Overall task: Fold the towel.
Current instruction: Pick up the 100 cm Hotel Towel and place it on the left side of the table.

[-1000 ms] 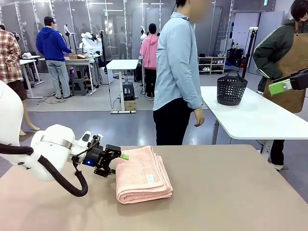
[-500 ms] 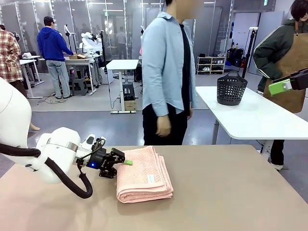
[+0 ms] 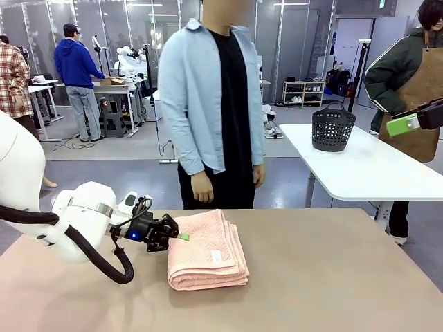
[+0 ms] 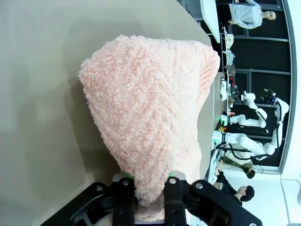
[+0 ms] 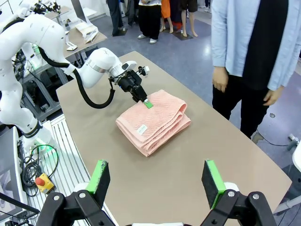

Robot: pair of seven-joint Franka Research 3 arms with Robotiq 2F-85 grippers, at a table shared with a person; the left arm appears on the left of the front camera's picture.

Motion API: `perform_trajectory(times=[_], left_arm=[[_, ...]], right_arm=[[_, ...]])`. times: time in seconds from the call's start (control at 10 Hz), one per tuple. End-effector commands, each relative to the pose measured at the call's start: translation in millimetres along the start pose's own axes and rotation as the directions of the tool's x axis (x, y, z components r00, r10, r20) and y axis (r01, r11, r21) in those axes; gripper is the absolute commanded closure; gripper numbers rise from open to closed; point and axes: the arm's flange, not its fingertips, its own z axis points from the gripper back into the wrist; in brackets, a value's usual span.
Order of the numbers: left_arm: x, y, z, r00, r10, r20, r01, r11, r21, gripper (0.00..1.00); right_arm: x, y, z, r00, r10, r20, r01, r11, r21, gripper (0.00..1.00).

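Left gripper (image 3: 181, 236) now pinching folded fluffy pink herringbone towel (image 3: 206, 250) edge, right gripper (image 5: 157, 182) spread wide.

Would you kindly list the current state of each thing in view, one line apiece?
towel: folded into a thick stack, flat on the table, white tag showing on top.
left gripper: jaws pinched on the towel's edge.
right gripper: jaws wide open, holding nothing, high above the table.
dark basket: upright on the white table.
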Motion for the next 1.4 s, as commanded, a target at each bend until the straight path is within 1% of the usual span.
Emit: perform_trajectory(times=[0.0,0.2,0.3,0.8,0.9,1.0,1.1,1.3], left_arm=[[1,-5,-3,1.000,-0.005,0.024,0.004,1.000,0.016,1.00],[4,-11,-8,1.000,-0.016,-0.001,0.016,0.999,0.033,1.00],[0,-1,-1,1.000,-0.003,0.001,0.003,1.000,0.004,0.89],[0,-1,-1,1.000,-0.003,0.001,0.003,1.000,0.004,0.89],[0,-1,-1,1.000,-0.006,0.000,0.006,1.000,0.007,0.83],[4,-15,21,0.999,-0.046,-0.022,0.046,0.999,-0.027,0.83],[4,-22,45,0.995,-0.075,-0.067,0.074,0.997,-0.026,0.83],[-7,-10,85,0.984,-0.122,-0.133,0.127,0.991,0.029,0.83]], right_arm=[[0,-1,0,1.000,0.000,-0.001,0.000,1.000,0.000,0.01],[0,-1,0,1.000,0.000,-0.001,0.000,1.000,0.000,0.01],[0,-1,0,1.000,0.000,-0.001,0.000,1.000,0.000,0.01],[0,-1,0,1.000,0.000,-0.001,0.000,1.000,0.000,0.01],[0,-1,0,1.000,0.000,-0.001,0.000,1.000,0.000,0.01],[0,-1,0,1.000,0.000,-0.001,0.000,1.000,0.000,0.01],[0,-1,0,1.000,0.000,-0.001,0.000,1.000,0.000,0.01],[0,-1,0,1.000,0.000,-0.001,0.000,1.000,0.000,0.01]])
